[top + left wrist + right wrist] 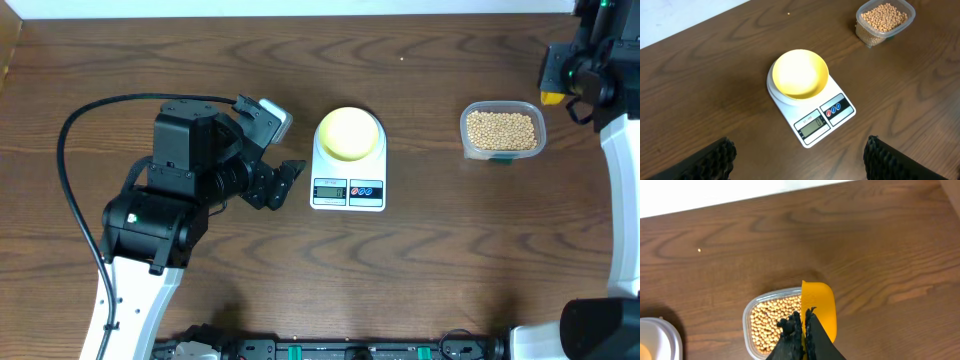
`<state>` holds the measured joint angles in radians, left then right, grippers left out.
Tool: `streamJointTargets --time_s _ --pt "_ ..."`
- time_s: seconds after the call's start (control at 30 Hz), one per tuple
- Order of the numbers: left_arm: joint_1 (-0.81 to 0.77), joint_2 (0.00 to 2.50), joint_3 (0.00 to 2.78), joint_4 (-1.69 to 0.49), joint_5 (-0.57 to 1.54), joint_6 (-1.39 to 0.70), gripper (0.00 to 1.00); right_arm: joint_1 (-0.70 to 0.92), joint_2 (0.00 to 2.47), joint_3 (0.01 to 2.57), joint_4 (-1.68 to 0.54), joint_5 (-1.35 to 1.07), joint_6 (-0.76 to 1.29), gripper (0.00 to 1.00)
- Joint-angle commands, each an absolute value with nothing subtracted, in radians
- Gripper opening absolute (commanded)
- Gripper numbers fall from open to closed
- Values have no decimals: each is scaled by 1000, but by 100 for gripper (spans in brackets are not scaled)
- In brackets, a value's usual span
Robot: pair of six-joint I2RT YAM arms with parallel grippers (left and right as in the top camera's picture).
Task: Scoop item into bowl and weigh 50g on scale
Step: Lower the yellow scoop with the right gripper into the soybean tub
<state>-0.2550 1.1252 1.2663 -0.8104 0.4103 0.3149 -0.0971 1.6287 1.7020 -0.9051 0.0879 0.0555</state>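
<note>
Right gripper (804, 322), closed on bright yellow plastic scoop (820, 307), by clear plastic tub (466, 138) of tan beans (501, 128), far right. Pale yellow bowl (348, 132) sits empty on white digital scale (348, 192). Left gripper (800, 160) wide open. Scooping, weighing outstanding.

**Left jaws gaping, right jaws clamped**

The black-and-white left arm (175, 190) is bending over the left side of the surface and pointing its wrist to the right. Its left jaws are standing wide apart, and the black ribbed fingertips (715, 161) are showing at the wrist view's lower corners. The white-and-black right arm (610, 90) is reaching along the far right edge, its right jaws pressing together on an orange-yellow plastic scoop (819, 305).
</note>
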Motion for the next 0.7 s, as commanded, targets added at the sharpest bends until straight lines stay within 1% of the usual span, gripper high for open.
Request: streamJointTargets --time_s 0.0,0.43,0.67 --pt "-249 1125 1262 -812 419 324 84 -97 1684 1718 -917 106 43 1" --pt "-249 1125 1262 -812 419 324 84 -90 1879 1718 -961 106 35 1" --pt "-249 1125 1262 -812 419 324 84 -90 1992 1718 -965 64 21 1"
